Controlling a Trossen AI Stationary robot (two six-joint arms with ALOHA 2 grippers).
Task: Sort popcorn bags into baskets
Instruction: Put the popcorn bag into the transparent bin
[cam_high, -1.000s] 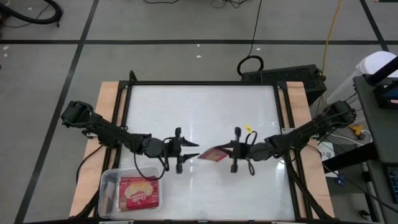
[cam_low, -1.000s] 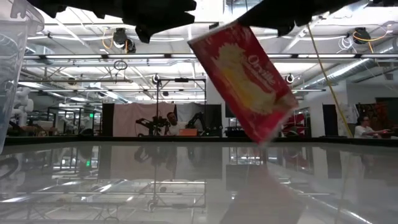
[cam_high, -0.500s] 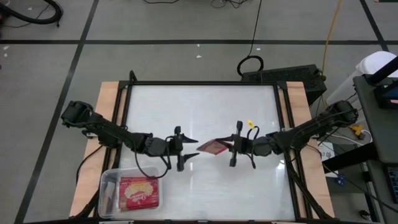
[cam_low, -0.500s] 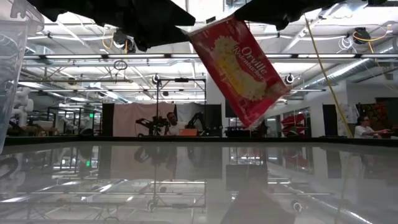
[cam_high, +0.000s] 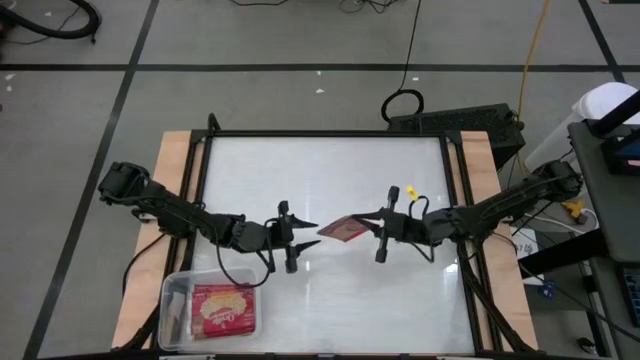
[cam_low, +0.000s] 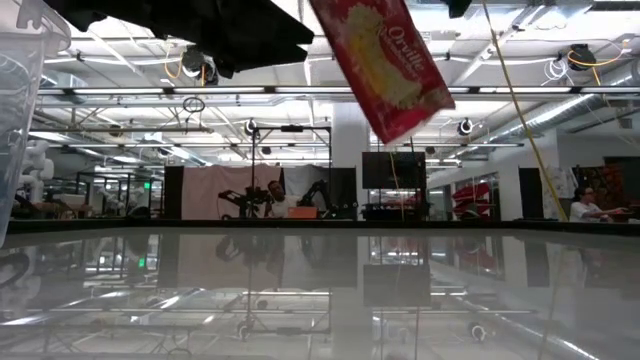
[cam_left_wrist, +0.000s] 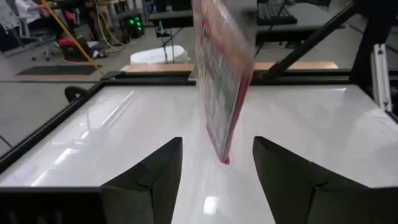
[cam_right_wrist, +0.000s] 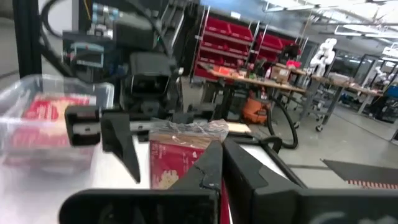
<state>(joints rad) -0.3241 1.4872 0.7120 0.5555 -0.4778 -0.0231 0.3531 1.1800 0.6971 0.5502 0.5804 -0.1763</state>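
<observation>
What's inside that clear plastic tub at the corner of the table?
The clear tub holds a red popcorn bag lying flat, picture side up. Whether more bags lie beneath it cannot be seen, because that top bag covers them.

Above the middle of the bench (cam_high: 330, 170), the left tool (cam_high: 303, 238) and the right tool (cam_high: 371, 227) face each other, with one popcorn bag (cam_high: 345, 230) hanging between them, clear of the surface. The bag is at the right tool's tip and just beside the left tool's. The basket (cam_high: 178, 300) sits at the bench's near left corner, under the left arm, with another popcorn bag (cam_high: 224, 309) lying flat inside it.
</observation>
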